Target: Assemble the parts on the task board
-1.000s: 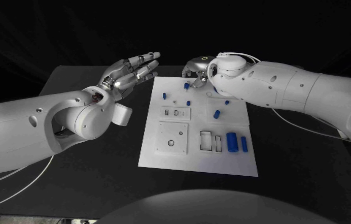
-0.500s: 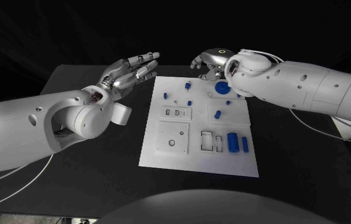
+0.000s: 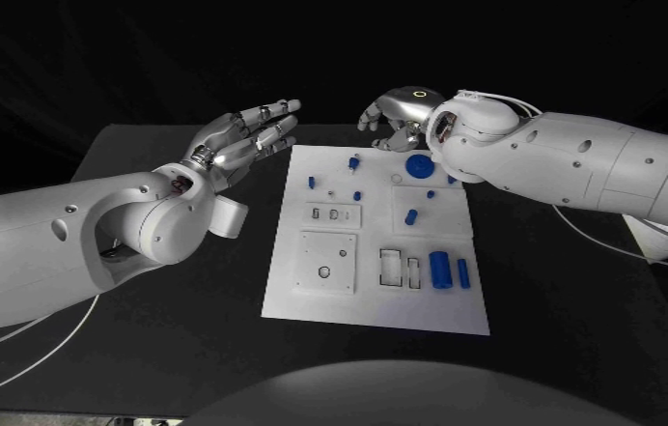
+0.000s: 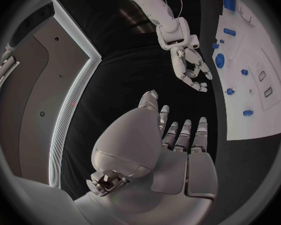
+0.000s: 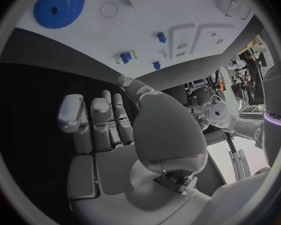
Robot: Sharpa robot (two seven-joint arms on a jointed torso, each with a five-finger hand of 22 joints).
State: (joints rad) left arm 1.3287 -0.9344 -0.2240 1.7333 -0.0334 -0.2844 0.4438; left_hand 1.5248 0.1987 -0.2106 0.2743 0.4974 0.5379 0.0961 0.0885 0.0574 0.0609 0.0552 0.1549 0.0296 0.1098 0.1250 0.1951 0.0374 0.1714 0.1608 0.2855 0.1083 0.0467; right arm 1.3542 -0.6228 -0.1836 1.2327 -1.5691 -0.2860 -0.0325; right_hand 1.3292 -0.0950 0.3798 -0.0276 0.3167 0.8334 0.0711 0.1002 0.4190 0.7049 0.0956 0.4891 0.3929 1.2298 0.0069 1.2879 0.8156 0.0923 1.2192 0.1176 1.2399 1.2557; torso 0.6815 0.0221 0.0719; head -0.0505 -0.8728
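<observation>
Head view is showing the blue gear point(image 3: 421, 165) lying flat on the task board point(image 3: 334, 305) at its far edge; it looks light, stiff and thin, best pinched at its toothed rim. Right hand point(image 3: 397, 117) is hovering nearby, loosely spread and holding nothing; left hand point(image 3: 251, 136) is hanging spread beside the board.

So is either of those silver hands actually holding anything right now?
No. The left hand and right hand both hover empty, fingers apart, by the task board.

Dim, dark surroundings; the white task board point(image 3: 375, 252) stands out brightly lit, and both wrist views bend straight edges.
</observation>
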